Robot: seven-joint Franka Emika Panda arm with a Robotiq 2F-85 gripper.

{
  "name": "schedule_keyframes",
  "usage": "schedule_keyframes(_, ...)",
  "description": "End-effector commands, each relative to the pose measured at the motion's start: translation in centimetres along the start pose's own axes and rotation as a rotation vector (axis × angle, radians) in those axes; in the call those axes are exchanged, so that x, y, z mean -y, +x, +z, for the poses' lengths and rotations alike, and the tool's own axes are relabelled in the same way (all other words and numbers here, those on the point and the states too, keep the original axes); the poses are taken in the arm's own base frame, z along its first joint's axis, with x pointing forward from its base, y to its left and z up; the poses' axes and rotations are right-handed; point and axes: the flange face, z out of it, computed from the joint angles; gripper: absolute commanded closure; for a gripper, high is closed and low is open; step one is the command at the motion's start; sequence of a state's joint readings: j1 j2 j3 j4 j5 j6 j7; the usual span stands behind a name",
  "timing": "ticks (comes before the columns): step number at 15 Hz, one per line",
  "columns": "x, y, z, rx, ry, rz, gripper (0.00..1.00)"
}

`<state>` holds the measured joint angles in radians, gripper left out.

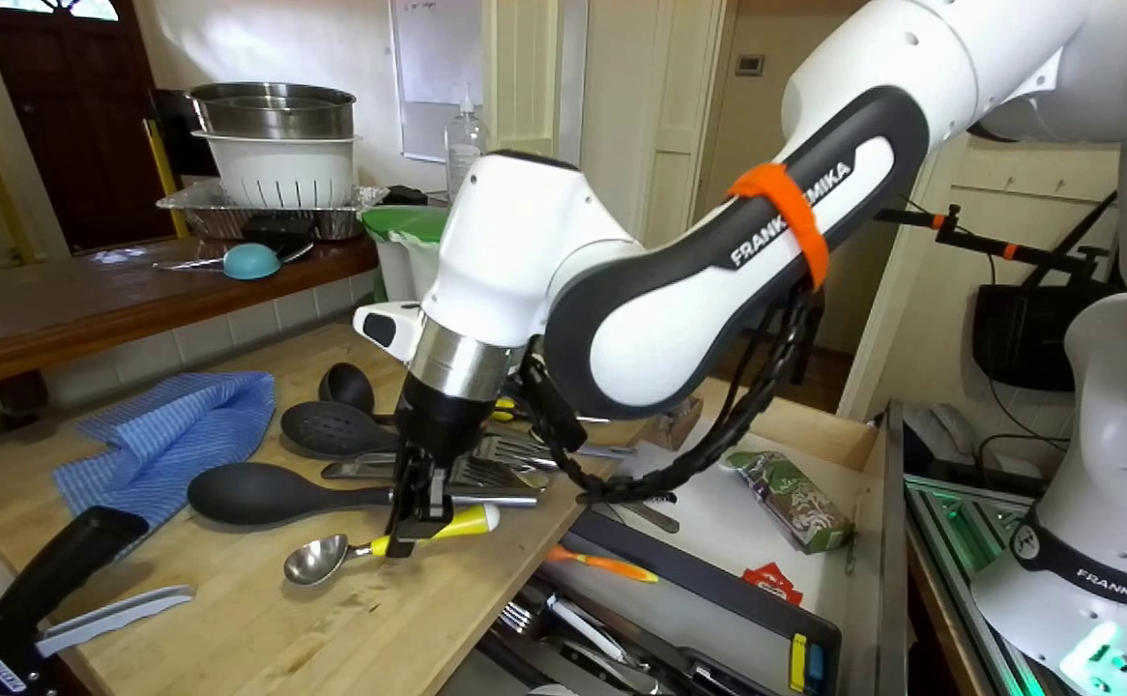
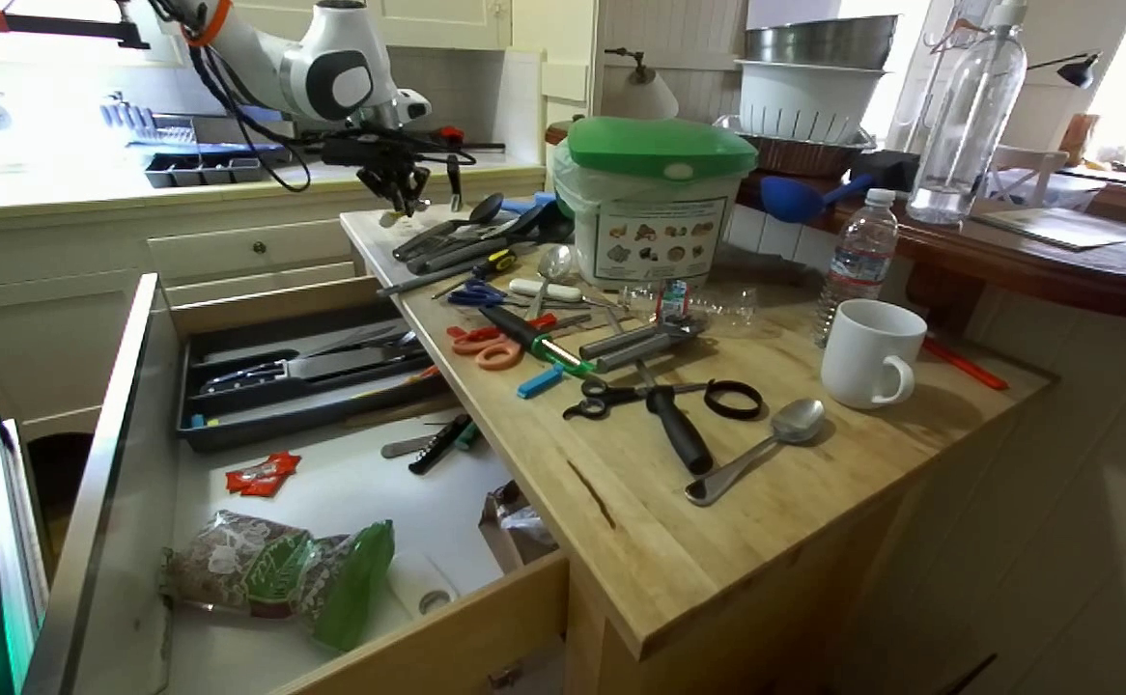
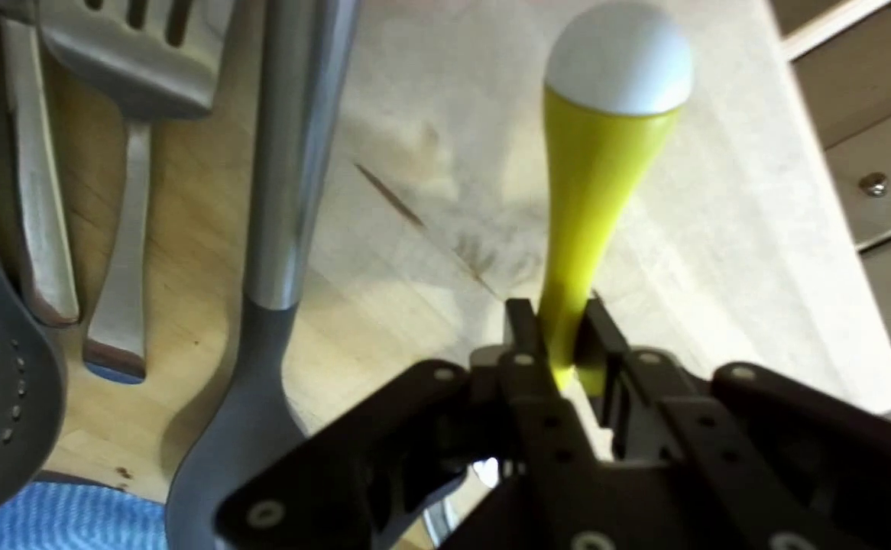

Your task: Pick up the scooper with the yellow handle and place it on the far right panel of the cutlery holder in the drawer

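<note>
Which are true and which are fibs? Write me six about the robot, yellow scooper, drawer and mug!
1. The gripper holds the scooper by its handle. True.
2. That handle is blue. False: it is mostly yellow.
3. The cutlery holder is in the open drawer. True.
4. A mug stands on the countertop. True.
5. The scooper lies in the cutlery holder. False: it is in the gripper.
6. The mug is green. False: it is white.

Scooper [image 3: 594, 176] inside claw [image 3: 558, 328], over bench [image 1: 264, 628] | spoon [image 1: 259, 495] on bench beside scooper | cloth [image 1: 182, 425] left of spoon in an exterior view | drawer [image 2: 505, 613] alongside bench | cutlery holder [image 1: 718, 584], packet [image 2: 254, 569] inside drawer
</note>
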<state>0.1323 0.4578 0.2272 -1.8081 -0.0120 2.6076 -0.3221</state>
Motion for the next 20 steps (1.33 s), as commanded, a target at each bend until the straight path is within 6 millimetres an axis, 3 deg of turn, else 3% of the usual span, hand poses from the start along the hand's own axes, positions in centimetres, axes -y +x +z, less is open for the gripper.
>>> schedule_keyframes(1, 2.4, -1.4, -7.1, 0.054, 0.172, -0.013, 0.96)
schedule_keyframes(4, 4.0, -4.3, -12.1, 0.143, 0.315, -0.047, 0.96)
schedule_keyframes(7, 4.2, -9.4, -16.0, 0.281, 0.317, 0.044, 0.96)
schedule_keyframes(12, 5.3, -18.7, -20.0, 0.525, 0.265, 0.214, 0.96)
schedule_keyframes(15, 5.9, -21.9, -20.5, 0.573, 0.138, 0.322, 0.96)
schedule_keyframes(20, 6.4, -26.5, -17.5, 0.603, -0.076, 0.468, 0.96)
